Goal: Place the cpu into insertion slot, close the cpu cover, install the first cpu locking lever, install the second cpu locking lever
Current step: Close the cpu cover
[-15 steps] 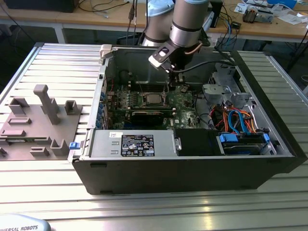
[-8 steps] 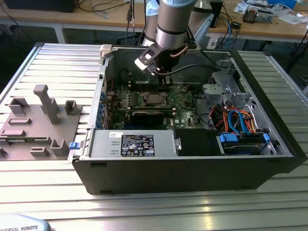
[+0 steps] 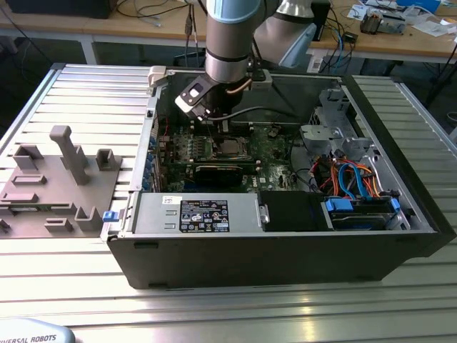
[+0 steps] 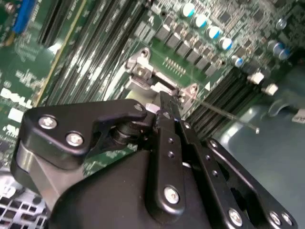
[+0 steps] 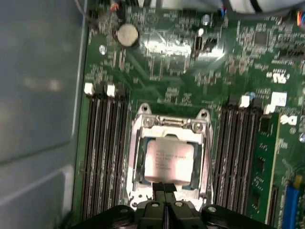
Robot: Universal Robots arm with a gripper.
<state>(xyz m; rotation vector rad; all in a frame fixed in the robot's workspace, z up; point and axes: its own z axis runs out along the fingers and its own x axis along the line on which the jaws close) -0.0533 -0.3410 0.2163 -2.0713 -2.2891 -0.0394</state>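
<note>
The cpu [image 5: 169, 161] lies silvery face up inside the insertion slot [image 5: 139, 157], with the cpu cover [image 5: 170, 125] closed around it as a frame. The gripper [image 5: 166, 190] hangs at the slot's edge, its fingertips pressed together and holding nothing. One thin locking lever [image 4: 224, 114] stands out beside the slot — if the tips slide off this wire, they may scratch the green board [image 5: 167, 62] near the slot.
</note>
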